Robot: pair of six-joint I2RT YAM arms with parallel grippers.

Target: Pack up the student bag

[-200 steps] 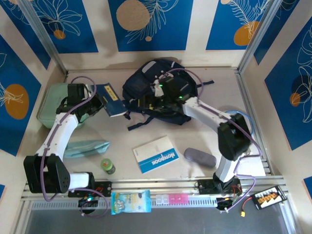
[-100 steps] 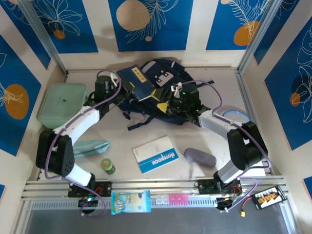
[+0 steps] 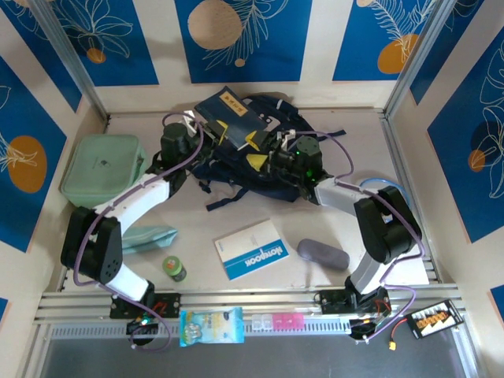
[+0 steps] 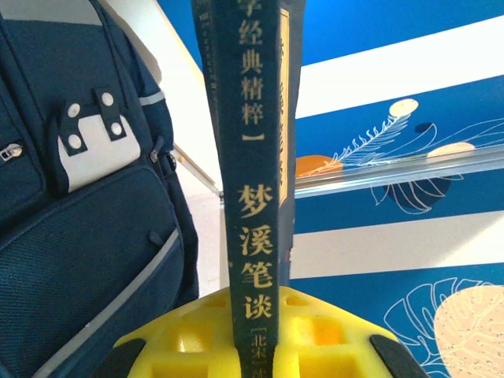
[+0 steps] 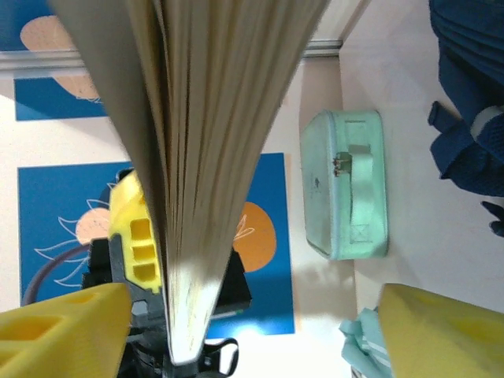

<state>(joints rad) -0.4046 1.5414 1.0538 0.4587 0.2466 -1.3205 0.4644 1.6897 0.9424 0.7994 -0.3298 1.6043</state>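
While the left gripper (image 4: 253, 346) is clamped on the spine of the dark blue book (image 4: 252, 157), the student bag (image 4: 87, 236) lies just beside its fingers. The right gripper (image 5: 252, 319) is close by, the book's page edge between its fingers, a mint case (image 5: 346, 185) beyond.

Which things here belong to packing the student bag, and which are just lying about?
In the job: dark navy fabric backpack; dark blue book in left gripper.
Lying about: mint green zip case; white-blue notebook; grey oval case; green jar; teal pouch.
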